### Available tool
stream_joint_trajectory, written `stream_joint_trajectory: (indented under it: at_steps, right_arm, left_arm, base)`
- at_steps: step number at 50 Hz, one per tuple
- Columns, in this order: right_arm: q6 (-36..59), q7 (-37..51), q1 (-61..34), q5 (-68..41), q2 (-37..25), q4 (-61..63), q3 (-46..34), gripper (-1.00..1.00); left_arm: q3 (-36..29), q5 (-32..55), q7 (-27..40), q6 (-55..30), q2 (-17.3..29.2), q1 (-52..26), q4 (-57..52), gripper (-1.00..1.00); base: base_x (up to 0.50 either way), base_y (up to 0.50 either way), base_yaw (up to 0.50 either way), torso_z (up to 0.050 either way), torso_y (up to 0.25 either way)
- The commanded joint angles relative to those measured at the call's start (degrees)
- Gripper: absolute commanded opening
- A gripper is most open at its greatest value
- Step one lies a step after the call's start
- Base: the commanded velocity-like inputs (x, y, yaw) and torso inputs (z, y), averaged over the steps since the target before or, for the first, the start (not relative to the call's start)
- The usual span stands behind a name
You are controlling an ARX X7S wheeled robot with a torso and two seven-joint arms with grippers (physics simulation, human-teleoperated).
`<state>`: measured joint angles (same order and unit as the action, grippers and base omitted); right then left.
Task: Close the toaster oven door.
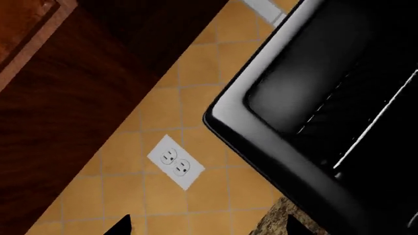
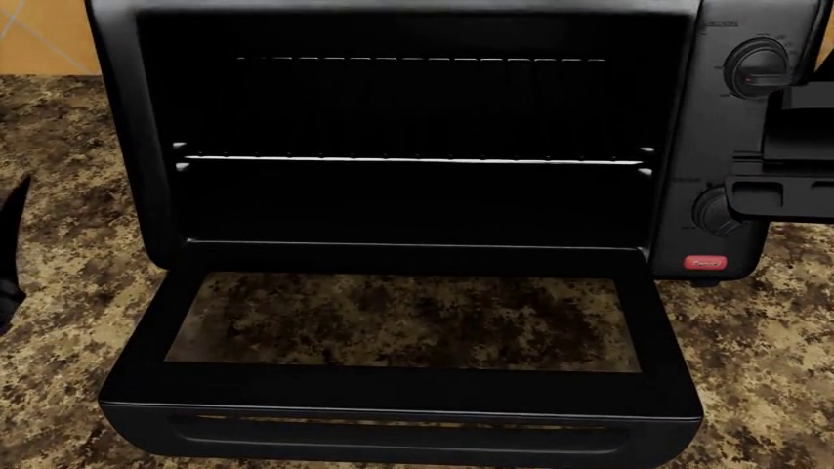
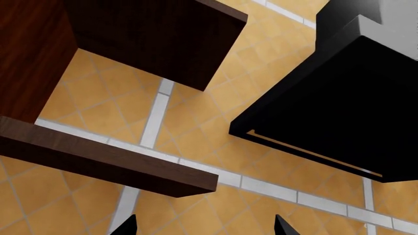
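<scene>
Black, blocky right arm (image 2: 795,147); thin, pointed black fingertips (image 3: 124,226).

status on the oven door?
Both grippers empty, fingers apart. Toaster oven door fully down, flat over counter, rack exposed. Nothing blocking the swing.

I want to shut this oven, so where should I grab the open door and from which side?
Take the door by the long bar handle along its front edge, the edge nearest the robot. The door lies folded down nearly flat, hinged at the toaster oven mouth, so the handle is farthest from the hinge. Probably come from below and in front, then lift up and back.
</scene>
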<state>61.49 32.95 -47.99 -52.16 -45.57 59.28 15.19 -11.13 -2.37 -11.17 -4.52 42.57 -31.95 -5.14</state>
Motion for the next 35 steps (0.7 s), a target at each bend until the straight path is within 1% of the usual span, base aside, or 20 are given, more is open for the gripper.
stream_joint_trajectory:
  at_steps: [1,8,12,16,24,31,35]
  right_arm:
    - [-1.1,3.2,-0.5,-4.2,-2.3,0.1,0.2,1.0]
    - [-2.8,4.1,0.6,-4.7,-3.6,-0.2,0.2,1.0]
    - [-3.4,4.7,1.2,-5.3,-4.2,-0.2,0.4,1.0]
    - [-4.0,5.3,1.8,-5.8,-4.9,-0.2,0.6,1.0]
    - [-5.3,6.0,2.6,-6.4,-6.0,-0.4,0.7,1.0]
    - [-6.2,6.5,3.7,-6.8,-6.8,-0.4,1.0,1.0]
    - [-6.6,7.1,4.4,-7.3,-7.4,-0.3,1.4,1.0]
  left_arm:
    - [-11.1,-18.6,-2.6,29.9,9.2,-4.1,16.9,1.0]
    - [-14.8,-25.5,-4.4,34.1,11.7,-6.9,20.1,1.0]
    - [-15.4,-26.5,-4.9,33.9,12.2,-6.4,21.0,1.0]
    - [-16.9,-27.8,-5.1,35.9,12.2,-6.8,21.8,1.0]
    - [-18.7,-28.9,-4.8,37.5,9.5,-8.4,24.6,1.0]
    - [-21.3,-31.2,-4.1,40.8,5.6,-13.2,30.2,1.0]
    - [-22.4,-32.4,-3.7,42.1,5.0,-13.8,31.9,1.0]
  base:
    - [0.0,0.0,0.0,0.0,0.0]
    - [0.0,0.0,0.0,0.0,0.0]
    - [0.0,0.0,0.0,0.0,0.0]
    - [0.0,0.0,0.0,0.0,0.0]
    - [0.0,0.0,0.0,0.0,0.0]
    - [0.0,0.0,0.0,0.0,0.0]
    - [0.0,0.0,0.0,0.0,0.0]
